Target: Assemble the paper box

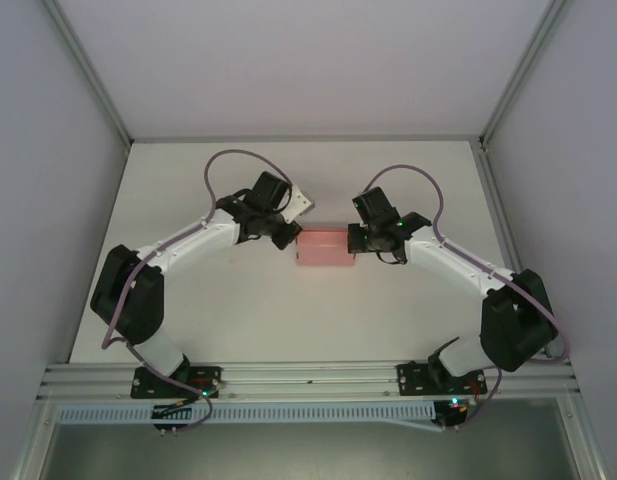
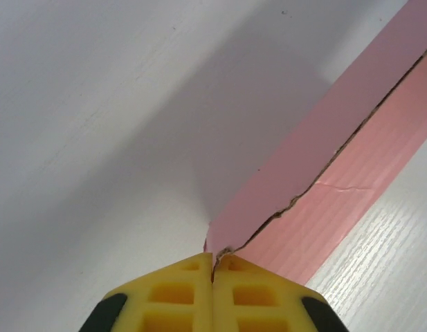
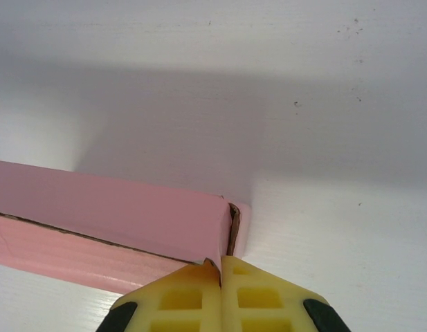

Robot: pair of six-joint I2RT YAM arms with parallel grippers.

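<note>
Where the two arm bases sit bolted to the metal rail (image 1: 308,372) at 6 o'clock in the top view, each arm bows outward and then reaches in over the white table (image 1: 288,320) toward its middle. There the left gripper (image 1: 285,238) and the right gripper (image 1: 354,240) face each other across the paper box (image 1: 324,247), a low pink rectangular shape lying on the table with its long side running from 9 to 3 o'clock. The left gripper meets its 9 o'clock end, the right gripper its 3 o'clock end. From the left wrist, the left gripper (image 2: 213,257) has its yellow fingers (image 2: 175,294) pressed together, nipping the corner of the pink card at 12 o'clock of the tips. The paper box (image 2: 303,173) runs away toward 2 o'clock, a ragged seam parting two panels. From the right wrist, the right gripper (image 3: 221,261) is likewise closed, pinching a thin card edge at the end corner, and the paper box (image 3: 116,207) stretches off toward 9 o'clock. Purple cables (image 1: 238,160) loop above each wrist, and past them the table ends at a pale back wall (image 1: 288,60) at 12 o'clock
</note>
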